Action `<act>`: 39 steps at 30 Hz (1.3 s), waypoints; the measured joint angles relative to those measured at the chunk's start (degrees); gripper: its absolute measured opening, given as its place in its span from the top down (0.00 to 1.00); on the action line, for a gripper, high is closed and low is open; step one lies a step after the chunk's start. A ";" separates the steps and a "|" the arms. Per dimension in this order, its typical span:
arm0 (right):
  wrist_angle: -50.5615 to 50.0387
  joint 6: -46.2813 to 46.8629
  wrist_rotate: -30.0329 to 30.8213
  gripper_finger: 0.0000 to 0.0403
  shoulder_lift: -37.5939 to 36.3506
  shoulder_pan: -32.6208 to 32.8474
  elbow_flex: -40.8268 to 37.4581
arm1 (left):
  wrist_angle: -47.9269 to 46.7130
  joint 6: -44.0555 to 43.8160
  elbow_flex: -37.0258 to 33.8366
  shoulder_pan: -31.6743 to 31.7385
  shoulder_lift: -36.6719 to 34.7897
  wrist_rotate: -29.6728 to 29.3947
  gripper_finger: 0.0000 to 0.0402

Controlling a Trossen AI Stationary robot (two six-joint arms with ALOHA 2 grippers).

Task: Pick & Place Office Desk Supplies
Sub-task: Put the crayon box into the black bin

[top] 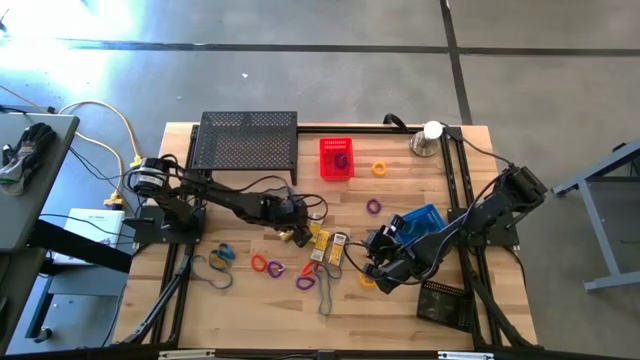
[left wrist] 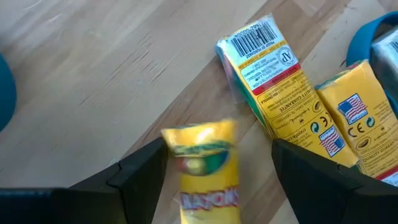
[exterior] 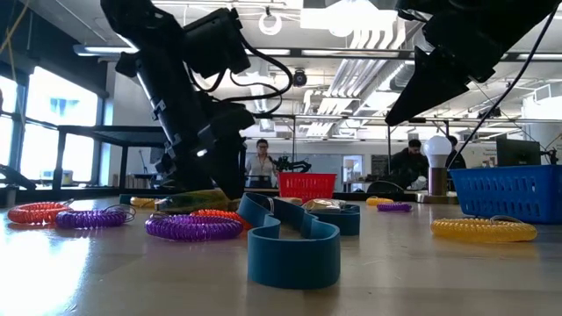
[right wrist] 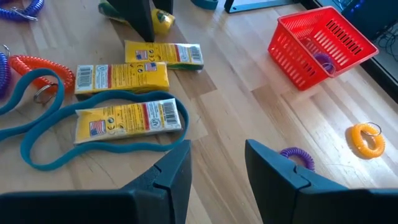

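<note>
One yellow box (left wrist: pixel 205 171) reading "RAYON" sits betw left gripper (left wrist: pixel 214 168) fingers, spread wide; right gripper (right wrist: pixel 217 165) parted, empty.

Looks like a big open robotics lab: polished concrete floor (top: pixel 400 90) around the wooden counter (top: pixel 250 300), exposed ceiling lights and ducts (exterior: pixel 351 53) overhead, people at workstations (exterior: pixel 261 167) way behind the counter.

Wooden table (top: pixel 250 300); crayon boxes (right wrist: pixel 121 77), coil loops (top: pixel 266 265), red basket (top: pixel 336 158) on it

Left tool (left wrist: pixel 217 168) fingers spread wide, low at table; right tool (right wrist: pixel 217 165) parted, hovering.
</note>
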 joint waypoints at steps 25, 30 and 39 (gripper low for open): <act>-0.02 0.00 0.00 0.66 0.00 0.00 0.00 | -0.90 0.25 0.02 -0.02 0.00 0.25 0.50; 0.00 0.00 0.00 0.66 0.00 0.00 0.00 | -0.84 0.26 0.02 -0.04 0.00 0.29 0.54; 0.00 0.00 0.00 0.66 0.00 0.00 0.00 | -0.02 0.52 0.02 -0.11 0.00 1.14 0.71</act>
